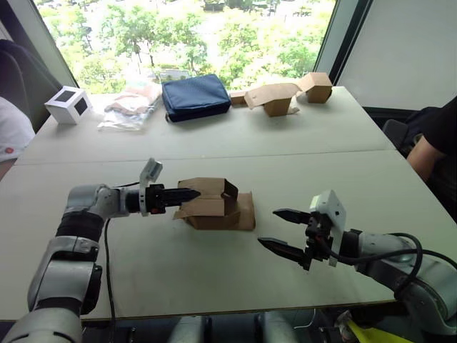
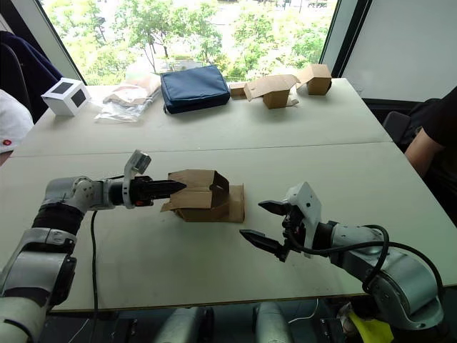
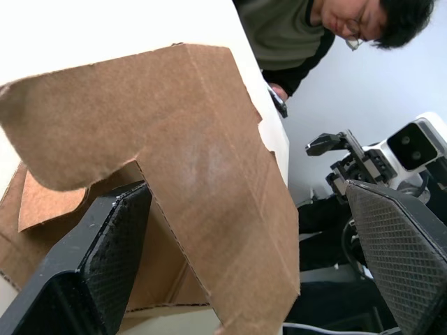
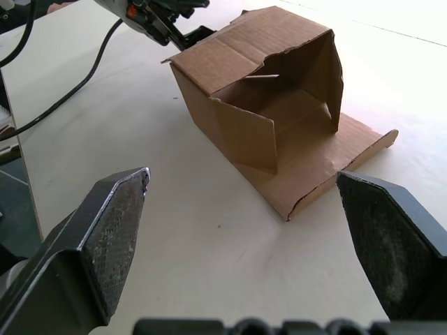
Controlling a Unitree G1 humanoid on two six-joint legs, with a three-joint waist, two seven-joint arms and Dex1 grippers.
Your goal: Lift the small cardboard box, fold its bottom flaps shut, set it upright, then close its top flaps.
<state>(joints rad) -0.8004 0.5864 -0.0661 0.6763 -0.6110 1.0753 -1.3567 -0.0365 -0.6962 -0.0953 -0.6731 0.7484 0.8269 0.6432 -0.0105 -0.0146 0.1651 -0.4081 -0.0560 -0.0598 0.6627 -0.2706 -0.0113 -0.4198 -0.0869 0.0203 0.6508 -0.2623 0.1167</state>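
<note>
Table (image 1: 214,286): pale top, carrying the box (image 1: 209,204) near its middle. Box lies on its side, open mouth toward the right gripper (image 1: 284,229), one flap (image 1: 245,211) flat on the table. Right gripper hangs apart from the box on its open side, fingers spread wide, holding nothing. Left gripper (image 1: 187,194) meets the box's opposite end; fingers spread, straddling a flap (image 3: 174,139) there. Contact with that flap cannot be confirmed. Box's far inner wall is visible.
</note>
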